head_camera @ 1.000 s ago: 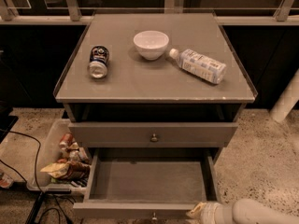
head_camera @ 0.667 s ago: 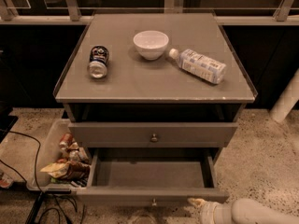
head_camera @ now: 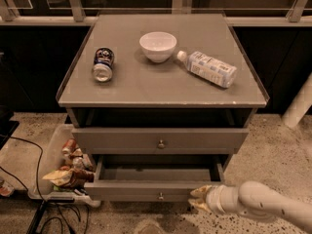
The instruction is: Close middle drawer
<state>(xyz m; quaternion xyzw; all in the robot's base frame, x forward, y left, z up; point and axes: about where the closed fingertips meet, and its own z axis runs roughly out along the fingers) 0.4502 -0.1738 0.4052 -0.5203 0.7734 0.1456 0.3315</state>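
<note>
The middle drawer is the open one below the top drawer front. It stands part way out of the grey cabinet, with a strip of its bare grey inside showing and a small round knob on its flat front. My gripper is at the end of the white arm, which comes in from the lower right. It is up against the right end of the drawer's front. The lowest drawer front is hidden.
On the cabinet top lie a can on its side, a white bowl and a plastic bottle on its side. A bin of snack packs and cables are on the floor at the left. A white post stands at the right.
The middle drawer has slid back into the cabinet by a good part of its length. My gripper has moved with its front toward the cabinet.
</note>
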